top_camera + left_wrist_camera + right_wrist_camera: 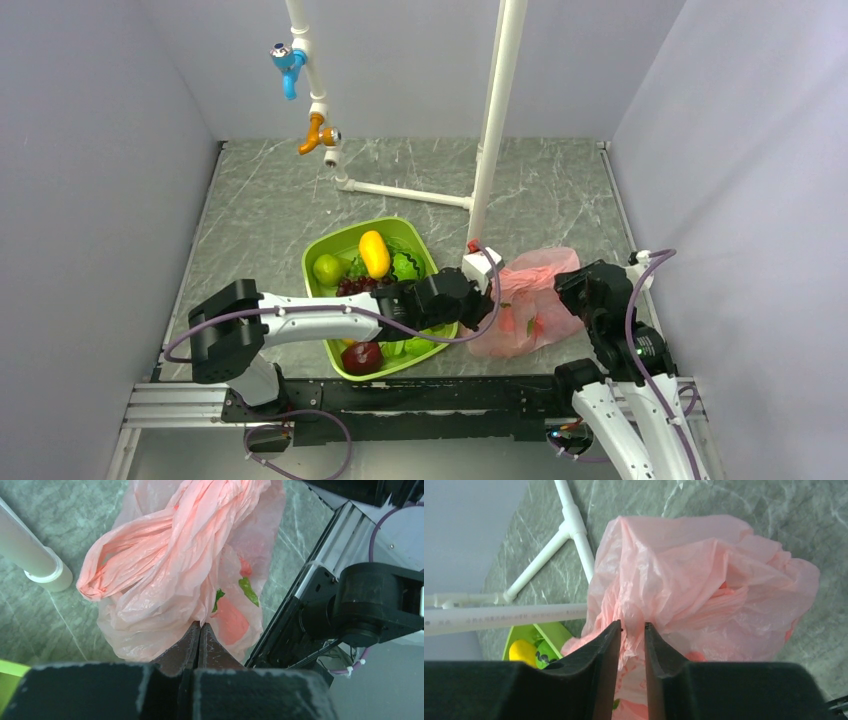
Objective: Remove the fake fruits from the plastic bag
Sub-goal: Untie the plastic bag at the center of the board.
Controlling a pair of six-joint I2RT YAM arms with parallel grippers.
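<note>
- Grey-green marbled tabletop (270,200) fills the middle of the overhead view, closed in by plain pale walls (100,150) on three sides.
- White pipe frame (497,100) rises from the table at centre; a blue fitting (288,60) and an orange fitting (314,135) hang on it at upper left.
- Left of centre sits a green tray (313,285) holding a yellow mango (374,253), a pale green fruit (327,269), purple grapes (355,285) and, at its lower edge, a dark maroon apple (362,356).
- Just right of the tray, at lower right of centre, lies the plastic bag (535,290), pink, thin and crumpled, between the two arms.
- One of the fake fruits (231,622) shows in the left wrist view as a blurred reddish patch with green leaf-like bits, inside the bag behind the film; which fruit it is cannot be told.
- The left gripper (200,630) reaches across the tray to the bag's left side. Its fingers are pressed together, and the film's folds run straight into the closed tips, pinched there.
- The right gripper (633,630) meets the bag from the right side of the frame. Its fingers stand narrowly apart with a gathered fold of pink film in the gap; whether they press it tight cannot be told.
- In the left wrist view the right arm's black joint (375,600) sits at the right edge, beside the bag.
</note>
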